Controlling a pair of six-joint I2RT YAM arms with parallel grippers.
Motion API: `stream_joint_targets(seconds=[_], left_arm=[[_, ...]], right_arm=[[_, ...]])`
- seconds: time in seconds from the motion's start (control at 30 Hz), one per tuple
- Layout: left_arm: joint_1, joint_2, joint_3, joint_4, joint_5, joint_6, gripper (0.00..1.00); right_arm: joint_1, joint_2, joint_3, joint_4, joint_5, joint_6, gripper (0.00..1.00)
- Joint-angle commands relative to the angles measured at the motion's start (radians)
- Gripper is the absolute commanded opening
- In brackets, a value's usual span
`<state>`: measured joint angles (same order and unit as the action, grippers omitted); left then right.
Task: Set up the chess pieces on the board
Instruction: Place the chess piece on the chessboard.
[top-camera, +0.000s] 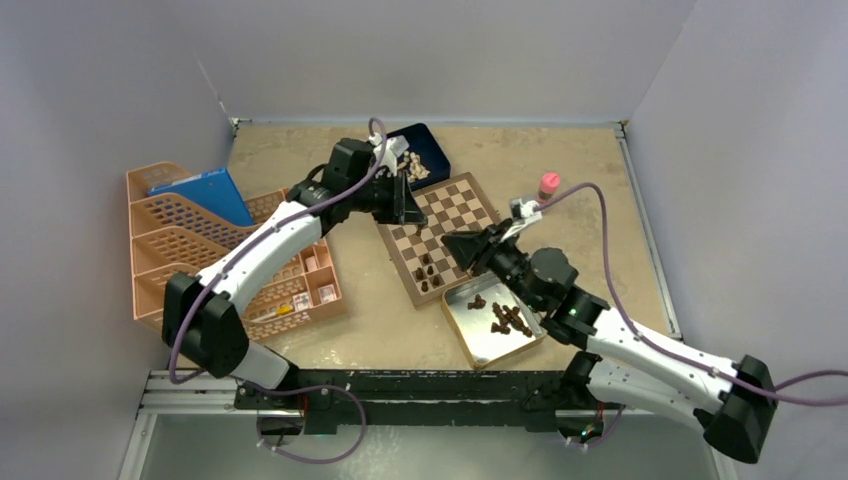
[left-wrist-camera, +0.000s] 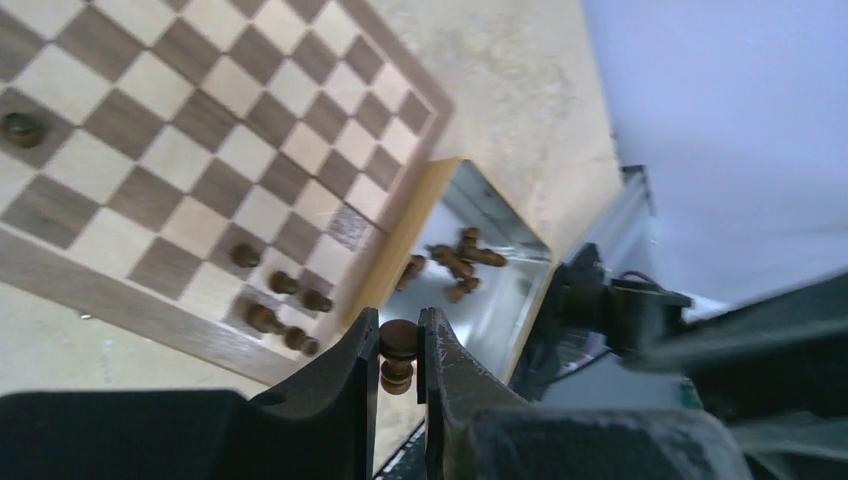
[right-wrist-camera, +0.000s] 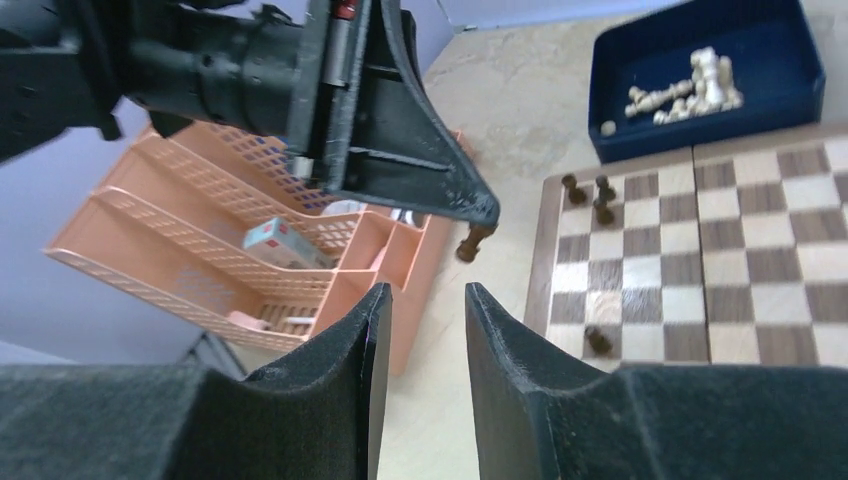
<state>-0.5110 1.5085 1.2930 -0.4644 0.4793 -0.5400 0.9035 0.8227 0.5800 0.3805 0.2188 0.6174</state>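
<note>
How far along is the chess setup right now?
Early on. About six dark pieces stand on the board, most near one corner. The left gripper holds one piece; the right gripper is open and empty. Several more lie in the tin.

One board (top-camera: 460, 210), one tin (top-camera: 485, 347), one box (top-camera: 433, 140) (one chessman (left-wrist-camera: 398, 345) held)

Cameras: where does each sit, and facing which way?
Top external: above and behind both arms, looking down on the chessboard.
Left wrist: looks past the left gripper, shut on a dark chess piece, at the silver tin.
Right wrist: looks past the open right gripper toward the orange organizer.
Shared: both wrist views show that piece.
</note>
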Motion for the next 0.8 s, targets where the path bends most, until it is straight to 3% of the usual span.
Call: stream_joint_targets(seconds=[0.0, 0.23, 0.4, 0.5, 0.77], left_arm=[[0.012, -0.095, -0.040, 0.135, 0.160, -0.149, 0.03], [0.032, -0.194, -0.109, 0.214, 0.251, -0.300, 0.04], [0.043, -0.212, -0.131, 0.263, 0.330, -0.381, 0.04], [0.047, -0.219, -0.161, 0.315, 0.374, -0.429, 0.04], [0.063, -0.246, -0.203, 0.356, 0.375, -0.475, 0.05]], right_arm=[[0.018, 0.103, 0.060, 0.313, -0.002, -0.351, 0.35], [0.043, 0.106, 0.001, 0.532, -0.034, -0.760, 0.36], [0.058, 0.046, -0.111, 0.697, -0.224, -1.096, 0.38], [0.076, 0.036, -0.141, 0.692, -0.266, -1.323, 0.40], [0.129, 0.040, -0.174, 0.613, -0.214, -1.644, 0.44]])
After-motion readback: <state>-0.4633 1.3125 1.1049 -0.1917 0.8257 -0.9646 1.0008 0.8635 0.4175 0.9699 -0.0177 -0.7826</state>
